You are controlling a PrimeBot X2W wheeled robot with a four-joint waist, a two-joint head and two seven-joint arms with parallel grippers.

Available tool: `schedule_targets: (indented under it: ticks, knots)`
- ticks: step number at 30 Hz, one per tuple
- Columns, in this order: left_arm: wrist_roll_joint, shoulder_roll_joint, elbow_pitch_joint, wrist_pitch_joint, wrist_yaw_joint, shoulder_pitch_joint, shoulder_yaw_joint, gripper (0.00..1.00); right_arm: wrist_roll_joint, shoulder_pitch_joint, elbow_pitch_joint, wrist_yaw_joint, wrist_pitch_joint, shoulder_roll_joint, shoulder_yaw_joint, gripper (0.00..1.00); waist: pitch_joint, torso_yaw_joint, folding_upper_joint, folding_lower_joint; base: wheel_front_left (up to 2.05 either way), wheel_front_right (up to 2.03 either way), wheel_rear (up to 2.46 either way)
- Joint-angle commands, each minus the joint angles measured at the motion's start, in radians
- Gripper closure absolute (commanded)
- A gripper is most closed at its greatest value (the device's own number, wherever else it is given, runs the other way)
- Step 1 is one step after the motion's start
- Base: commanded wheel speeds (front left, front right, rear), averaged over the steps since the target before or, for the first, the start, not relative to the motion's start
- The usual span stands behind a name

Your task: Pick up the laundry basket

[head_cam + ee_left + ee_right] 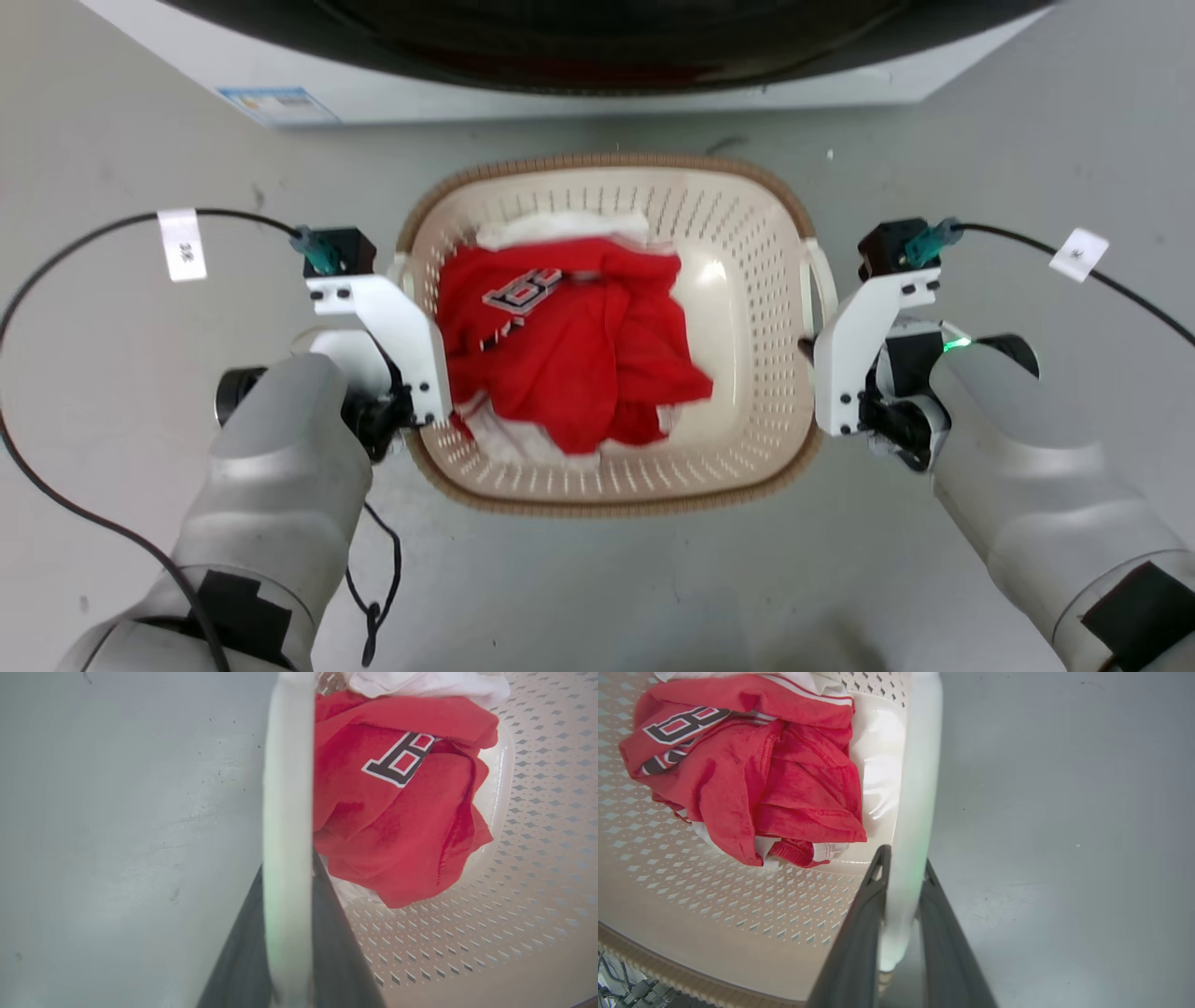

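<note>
- Laundry basket point(747, 280), cream with perforated walls and a brown woven-look rim, lies in the middle of the head view on a grey floor point(607, 597). It sits just below the white washing machine point(597, 98) that runs along the top edge. Whether the basket's base is touching the floor cannot be told.
- Inside it, a crumpled red garment point(569, 345) with dark and white lettering covers the left and centre of the bottom. White cloth point(560, 227) shows above the garment and under its lower edge.
- The left gripper point(288, 861) is at the basket's left side. In the left wrist view its two dark fingers point(327, 933) are drawn in close, one on each side of the white left handle point(287, 788), and they pinch it between them.
- The right gripper point(904, 856) is at the basket's right side. Its dark fingers point(859, 933) are nearly closed around the white right handle point(917, 779), with the tips against it and a thin gap lower down on the outer side.
- In the head view both pale forearms reach up from the lower corners, and their white wrist brackets are above the basket's rim on opposite sides.
- Black cables point(84, 233) with white tags loop away from each wrist across the floor.
</note>
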Motion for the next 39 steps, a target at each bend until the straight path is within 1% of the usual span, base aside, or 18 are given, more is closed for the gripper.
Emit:
schedule_targets:
  ticks: [1, 10, 15, 28, 33, 34, 39]
  knots:
    - [-0.017, -0.041, -0.009, 0.021, -0.012, 0.013, -0.005, 1.00, 0.020, 0.018, -0.020, 0.014, 0.020, 0.028, 0.016, 1.00, -0.067, 0.007, 0.0000, 0.0000, 0.00, 0.00, 0.00]
    - [-0.075, -0.056, 0.000, 0.139, -0.012, 0.074, -0.020, 1.00, 0.103, 0.071, -0.012, 0.014, 0.139, 0.012, 0.055, 1.00, -0.236, 0.020, 0.0000, 0.0000, 0.00, 0.00, 0.00]
    - [-0.092, -0.050, 0.006, 0.196, -0.012, 0.091, -0.021, 1.00, 0.130, 0.080, 0.000, 0.014, 0.193, 0.011, 0.073, 1.00, -0.311, 0.024, 0.0000, 0.0000, 0.00, 0.00, 0.00]
    - [-0.094, -0.048, 0.009, 0.218, -0.012, 0.161, -0.045, 1.00, 0.179, 0.128, 0.057, 0.014, 0.281, 0.039, 0.100, 1.00, -0.501, 0.024, 0.0000, 0.0000, 0.00, 0.00, 0.00]
    - [-0.098, -0.050, 0.010, 0.227, -0.011, 0.210, -0.055, 1.00, 0.191, 0.173, 0.072, 0.014, 0.283, 0.047, 0.109, 1.00, -0.572, 0.025, 0.0000, 0.0000, 0.00, 0.00, 0.00]
    - [-0.104, -0.052, 0.011, 0.234, -0.011, 0.236, -0.057, 1.00, 0.197, 0.193, 0.078, 0.014, 0.281, 0.050, 0.112, 1.00, -0.603, 0.027, 0.0000, 0.0000, 0.00, 0.00, 0.00]
    - [-0.113, -0.056, 0.011, 0.247, -0.009, 0.268, -0.059, 1.00, 0.206, 0.221, 0.085, 0.014, 0.269, 0.053, 0.116, 1.00, -0.631, 0.030, 0.0000, 0.0000, 0.00, 0.00, 0.00]
